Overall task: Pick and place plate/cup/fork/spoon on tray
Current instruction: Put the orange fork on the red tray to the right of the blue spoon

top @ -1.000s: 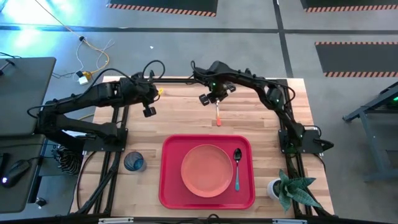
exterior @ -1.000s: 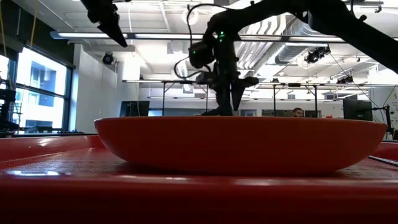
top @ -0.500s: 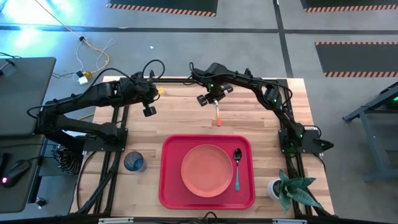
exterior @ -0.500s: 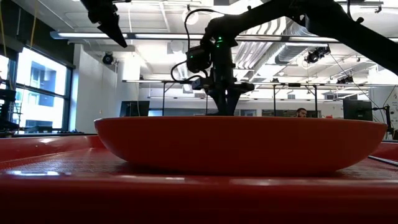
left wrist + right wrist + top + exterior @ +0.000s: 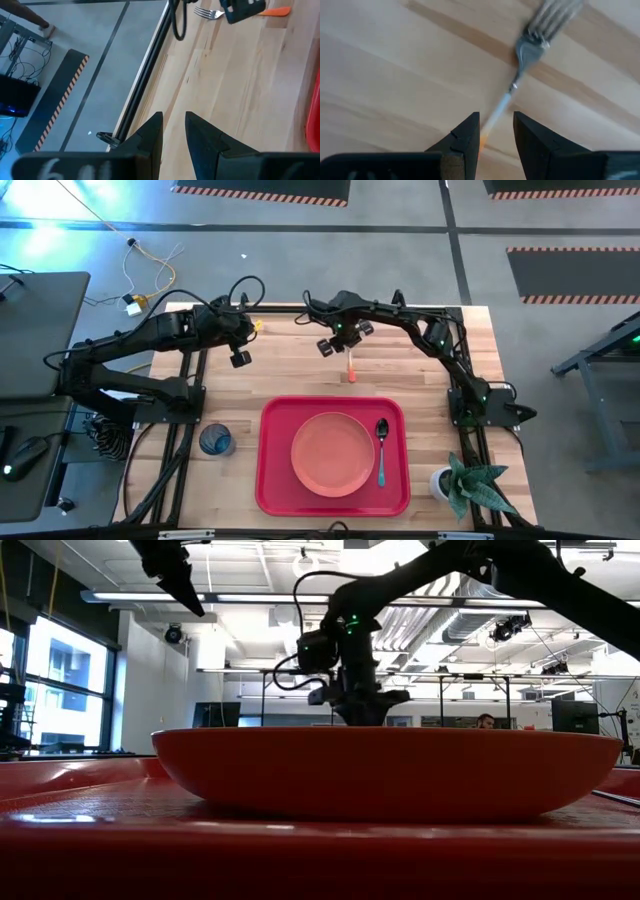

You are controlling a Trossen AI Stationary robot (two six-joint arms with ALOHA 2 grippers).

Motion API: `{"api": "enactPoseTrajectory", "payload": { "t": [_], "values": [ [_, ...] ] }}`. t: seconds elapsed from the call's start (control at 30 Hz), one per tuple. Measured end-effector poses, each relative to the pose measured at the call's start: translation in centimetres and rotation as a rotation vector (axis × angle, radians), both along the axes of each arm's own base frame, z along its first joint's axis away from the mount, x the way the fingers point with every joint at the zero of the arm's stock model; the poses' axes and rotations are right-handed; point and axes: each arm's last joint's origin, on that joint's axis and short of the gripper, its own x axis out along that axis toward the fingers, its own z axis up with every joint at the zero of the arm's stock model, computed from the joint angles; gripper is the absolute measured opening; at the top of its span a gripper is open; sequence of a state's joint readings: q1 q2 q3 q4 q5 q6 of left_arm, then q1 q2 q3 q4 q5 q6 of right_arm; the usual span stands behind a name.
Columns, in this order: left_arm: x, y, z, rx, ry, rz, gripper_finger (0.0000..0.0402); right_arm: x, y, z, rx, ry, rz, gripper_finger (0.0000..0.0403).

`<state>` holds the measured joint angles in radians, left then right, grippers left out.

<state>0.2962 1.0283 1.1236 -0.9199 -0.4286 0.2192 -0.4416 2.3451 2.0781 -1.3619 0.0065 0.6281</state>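
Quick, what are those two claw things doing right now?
Left gripper: slightly open, empty, above the table.
Right gripper: open astride the orange-handled metal fork, not yet gripping.

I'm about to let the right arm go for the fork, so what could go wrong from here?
1. The right pincer straddles the thin stem of the fork with its fingers open only slightly; a small offset could push it aside instead of gripping it.
2. The fork lies flat on the wooden table, so the fingertips may scrape the wood.
3. On the tray, the plate and spoon leave little room for the fork.
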Motion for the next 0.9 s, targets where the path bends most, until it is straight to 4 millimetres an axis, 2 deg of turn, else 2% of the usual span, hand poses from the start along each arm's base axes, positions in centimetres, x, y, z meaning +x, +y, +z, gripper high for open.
{"api": "enactPoseTrajectory", "payload": {
  "t": [0.37,0.6,0.9],
  "values": [
    [0.0,0.0,0.0,0.002,0.002,-0.002,0.0074,0.0,-0.6,0.0,-0.031,-0.011,-0.036,0.0110],
    [0.0,0.0,0.0,0.002,0.004,-0.003,0.0074,0.3,-0.8,-1.8,-0.012,0.015,-0.038,0.0110],
    [0.0,0.0,0.0,0.009,0.012,-0.012,0.0074,0.2,-1.0,-2.4,-0.005,0.040,-0.069,0.0110]
  ]
}}
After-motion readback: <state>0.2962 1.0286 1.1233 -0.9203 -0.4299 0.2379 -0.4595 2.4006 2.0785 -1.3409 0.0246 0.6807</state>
